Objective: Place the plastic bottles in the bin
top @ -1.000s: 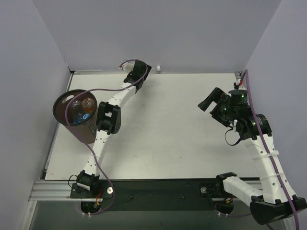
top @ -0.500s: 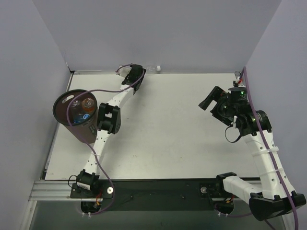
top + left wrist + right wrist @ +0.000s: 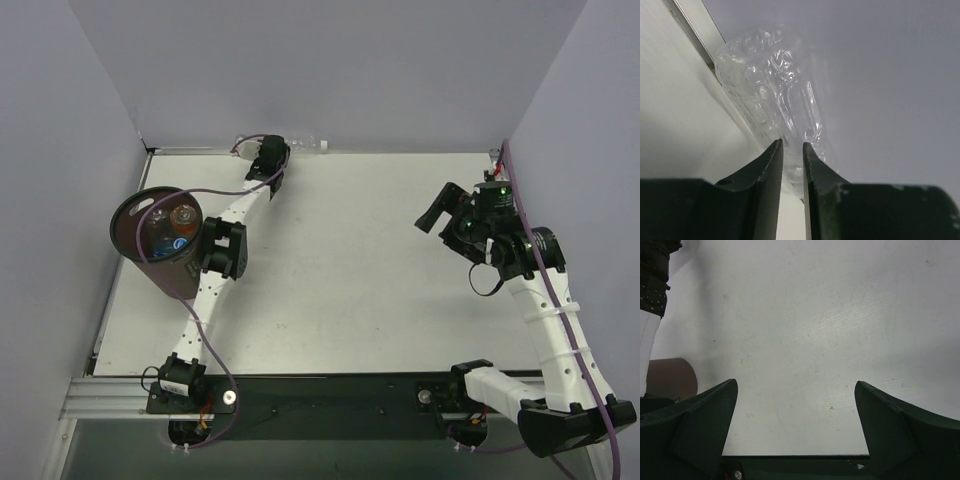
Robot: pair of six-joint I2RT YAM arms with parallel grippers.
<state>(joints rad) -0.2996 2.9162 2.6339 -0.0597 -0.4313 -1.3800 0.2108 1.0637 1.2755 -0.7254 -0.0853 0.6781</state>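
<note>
**One clear bottle lying at the far edge, two coloured ones counted in the bin**

Closes the left gripper in front of one clear bottle (image 3: 770,85), jaws drawn to a narrow slit with crumpled clear plastic showing in it. Finds that bottle lying along the far edge of the table (image 3: 380,260), against the back wall (image 3: 330,70) and well apart from the bin (image 3: 176,278). Reads no label or writing on it. From above makes out only a faint pale streak just beyond the gripper, the white cap showing at its far end.

Counts one bin, standing at the left side of the table with its mouth open to the overhead camera. Counts two bottles inside for certain: one orange bottle (image 3: 184,214) and, just beside it, one blue-labelled bottle (image 3: 178,243). Cannot read either label at this size. Cannot tell how many plain ones lie with them, given the dark interior and a purple cable (image 3: 215,188) crossing the mouth.

Holds the right gripper (image 3: 795,384) spread wide above bare table on the right side, nothing between its fingers, well apart from bottle and bin alike. Catches in the right wrist view only a brown sliver of the bin, cut off at the left edge, and a piece of the left arm (image 3: 652,280) in the top left corner.
</note>
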